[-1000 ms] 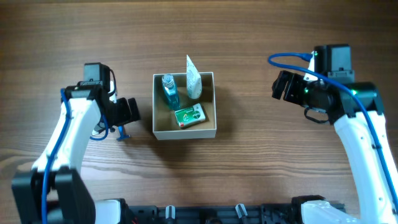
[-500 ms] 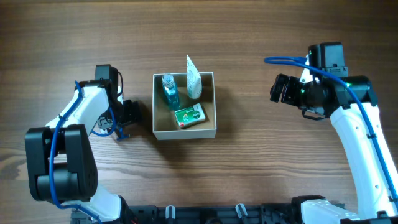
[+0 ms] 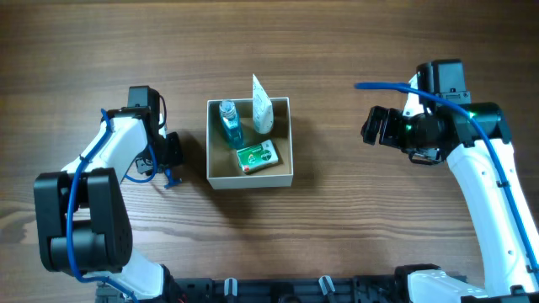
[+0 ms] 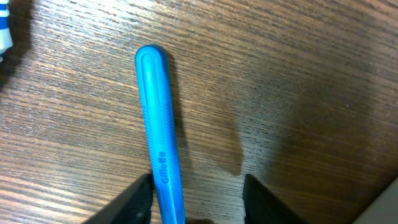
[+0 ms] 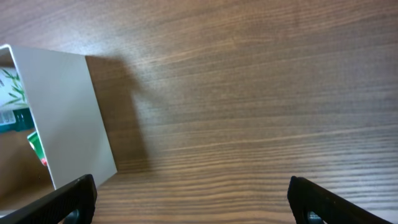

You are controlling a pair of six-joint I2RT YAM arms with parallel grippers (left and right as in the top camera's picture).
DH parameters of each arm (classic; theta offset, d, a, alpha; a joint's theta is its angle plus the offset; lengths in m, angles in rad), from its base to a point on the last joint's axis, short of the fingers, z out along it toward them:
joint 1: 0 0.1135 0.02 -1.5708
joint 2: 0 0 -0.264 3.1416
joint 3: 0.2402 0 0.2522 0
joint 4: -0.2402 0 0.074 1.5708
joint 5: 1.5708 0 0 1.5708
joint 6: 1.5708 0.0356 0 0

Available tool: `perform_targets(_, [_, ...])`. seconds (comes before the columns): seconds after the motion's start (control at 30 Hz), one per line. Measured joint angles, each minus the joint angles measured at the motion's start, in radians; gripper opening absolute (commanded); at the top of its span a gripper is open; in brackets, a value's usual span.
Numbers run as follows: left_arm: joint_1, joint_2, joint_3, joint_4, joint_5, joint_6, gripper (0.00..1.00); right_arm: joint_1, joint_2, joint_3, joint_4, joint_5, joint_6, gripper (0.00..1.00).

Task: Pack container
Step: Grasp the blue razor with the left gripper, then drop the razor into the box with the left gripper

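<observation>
The container (image 3: 250, 179), a square box with white walls, stands mid-table and holds a blue bottle (image 3: 229, 124), a white tube (image 3: 261, 105) and a green packet (image 3: 257, 156). A blue razor (image 3: 169, 176) lies on the wood just left of it. My left gripper (image 3: 173, 156) is low over the razor. In the left wrist view the razor's handle (image 4: 155, 124) runs between the jaws of the left gripper (image 4: 198, 200): the left finger (image 4: 138, 194) touches it, the right finger (image 4: 260, 194) stands apart. My right gripper (image 3: 372, 126) hovers wide open to the container's right, holding nothing.
In the right wrist view the container's white wall (image 5: 68, 112) sits at the left, with bare wood between the right gripper's (image 5: 193, 202) fingers. A blue-and-white object shows at the left wrist view's top left corner (image 4: 4, 25).
My left gripper has come down over the razor and its jaws have narrowed round the handle. The right gripper has shifted slightly left.
</observation>
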Motion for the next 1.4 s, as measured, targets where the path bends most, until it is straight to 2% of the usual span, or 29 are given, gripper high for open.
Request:
perform_targets(0.2, [0.000, 0.024, 0.004, 0.004, -0.008, 0.000, 0.32, 0.000, 0.000, 0.000, -0.033, -0.011, -0.014, 1.00])
perform_targets(0.33, [0.001, 0.024, 0.004, 0.003, -0.014, -0.002, 0.17, 0.000, 0.000, 0.000, -0.036, -0.012, -0.018, 1.00])
perform_targets(0.5, [0.002, 0.027, 0.012, -0.028, -0.022, 0.000, 0.05, 0.000, 0.000, 0.000, -0.038, -0.012, -0.023, 1.00])
perform_targets(0.7, [-0.003, -0.012, 0.085, -0.188, -0.022, 0.000, 0.04, 0.000, 0.000, 0.000, -0.038, -0.012, -0.026, 1.00])
perform_targets(0.83, [-0.086, -0.246, 0.155, -0.252, -0.022, 0.024, 0.04, 0.000, 0.000, 0.000, -0.032, -0.011, -0.026, 1.00])
perform_targets(1.0, [-0.352, -0.529, 0.168, -0.262, -0.013, 0.214, 0.04, 0.000, 0.000, 0.000, -0.019, -0.011, -0.026, 1.00])
perform_targets(1.1, [-0.571, -0.620, 0.169, -0.237, -0.010, 0.405, 0.04, 0.000, 0.000, 0.000, -0.019, -0.011, -0.026, 1.00])
perform_targets(1.2, [-0.686, -0.609, 0.169, -0.216, -0.011, 0.621, 0.04, 0.000, 0.000, 0.000, -0.015, -0.011, -0.026, 1.00])
perform_targets(1.27, [-0.713, -0.568, 0.169, -0.185, -0.011, 0.726, 0.04, 0.000, 0.000, 0.000, -0.014, -0.011, -0.026, 1.00])
perform_targets(1.4, [-0.698, -0.421, 0.169, -0.122, -0.011, 0.834, 0.04, 0.000, 0.000, 0.000, -0.015, -0.011, -0.026, 1.00])
